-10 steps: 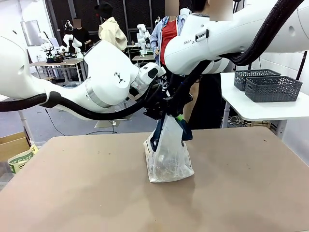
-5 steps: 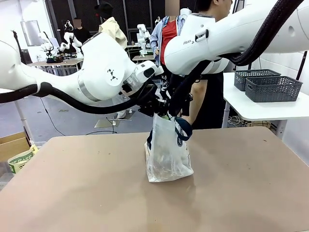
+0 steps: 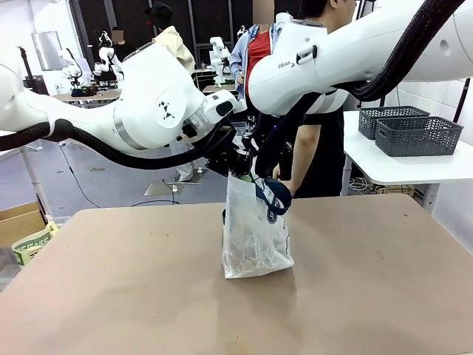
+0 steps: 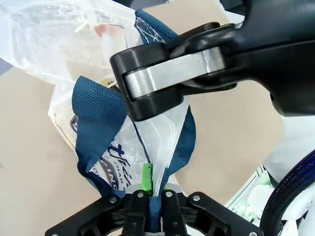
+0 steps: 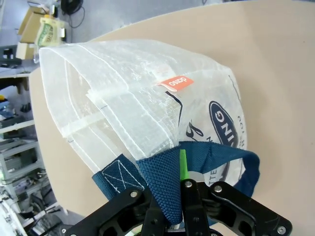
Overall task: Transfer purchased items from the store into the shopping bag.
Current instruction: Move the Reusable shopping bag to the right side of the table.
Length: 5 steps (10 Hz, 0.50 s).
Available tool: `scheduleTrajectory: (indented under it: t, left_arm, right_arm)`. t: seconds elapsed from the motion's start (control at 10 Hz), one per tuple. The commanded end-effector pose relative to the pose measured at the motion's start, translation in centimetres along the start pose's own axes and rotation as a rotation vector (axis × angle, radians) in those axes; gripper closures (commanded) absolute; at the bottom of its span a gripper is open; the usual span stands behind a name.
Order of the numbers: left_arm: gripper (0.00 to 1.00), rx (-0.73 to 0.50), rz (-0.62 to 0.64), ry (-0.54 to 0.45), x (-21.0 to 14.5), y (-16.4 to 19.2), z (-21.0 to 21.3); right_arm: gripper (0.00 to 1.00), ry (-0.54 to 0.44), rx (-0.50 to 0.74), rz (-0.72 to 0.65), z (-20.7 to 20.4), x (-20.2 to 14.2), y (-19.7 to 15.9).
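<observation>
Both pinched tight on the shopping bag (image 3: 255, 237) standing mid-table — left gripper (image 4: 155, 195) on the navy handle (image 4: 98, 123) at 6 o'clock, right gripper (image 5: 183, 183) on the other strap; risk: uneven pulls tearing plastic or tipping it.

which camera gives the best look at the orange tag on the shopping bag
The right wrist view: the orange tag sits unobstructed on the shopping bag wall, its white print facing the lens. The left wrist view gives just a faint orange smudge through plastic. In the front view I cannot make the tag out on the bag.
</observation>
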<state>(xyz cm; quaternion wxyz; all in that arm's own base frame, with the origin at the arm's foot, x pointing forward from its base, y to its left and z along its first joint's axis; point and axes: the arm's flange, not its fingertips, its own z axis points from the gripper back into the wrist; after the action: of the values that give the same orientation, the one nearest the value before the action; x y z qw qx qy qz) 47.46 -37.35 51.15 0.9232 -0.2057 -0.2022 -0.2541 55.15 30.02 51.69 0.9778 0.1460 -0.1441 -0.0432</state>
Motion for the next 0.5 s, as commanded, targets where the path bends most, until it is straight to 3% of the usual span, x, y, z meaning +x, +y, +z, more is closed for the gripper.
scheduleTrajectory:
  t: [0.0, 0.4]
  left_arm:
    - [1.0, 0.001, -0.001, 0.0, 0.0, 0.04, -0.01]
    - [1.0, 0.001, -0.001, 0.0, 0.0, 0.04, -0.01]
  right_arm:
    - [1.0, 0.008, -0.006, -0.007, 0.05, -0.05, -0.08]
    - [1.0, 0.008, -0.006, -0.007, 0.05, -0.05, -0.08]
